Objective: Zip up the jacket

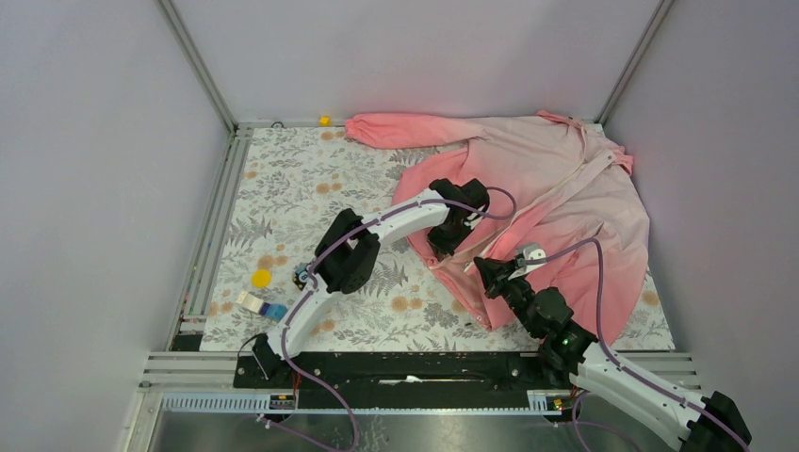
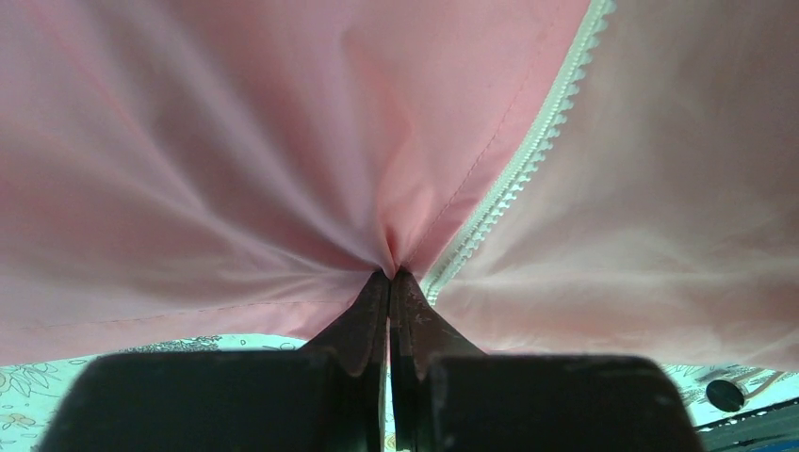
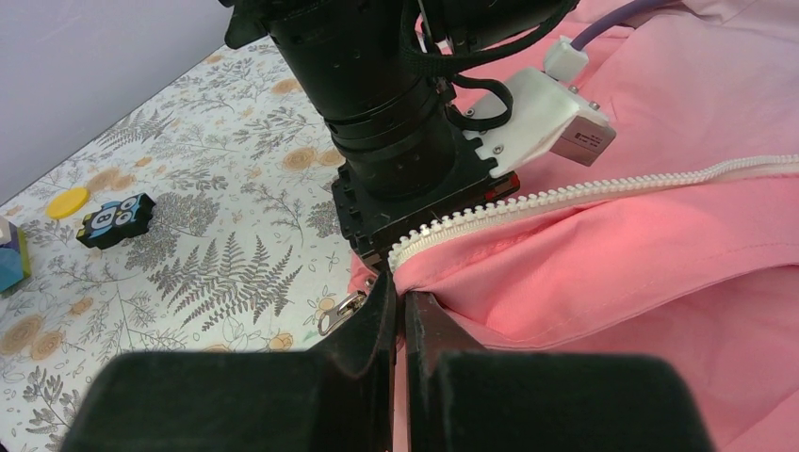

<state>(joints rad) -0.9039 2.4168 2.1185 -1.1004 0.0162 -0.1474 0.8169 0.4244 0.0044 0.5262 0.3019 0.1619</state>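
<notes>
Two tools are clamped on the jacket (image 1: 575, 188), spread over the table's (image 1: 311, 188) far right. The left tool (image 2: 391, 282) pinches fabric beside the white zipper (image 3: 603, 190); the right tool (image 3: 403, 306) grips the hem end. The slider (image 3: 339, 313) hangs just left of it, teeth running away toward the collar.

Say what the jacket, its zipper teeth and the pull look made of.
Jacket: thin woven cloth, matte, probably light synthetic; it gathers in fine soft folds. Zipper teeth: white, moulded-looking, likely plastic. Pull: small, silvery, glinting, seemingly metal.
</notes>
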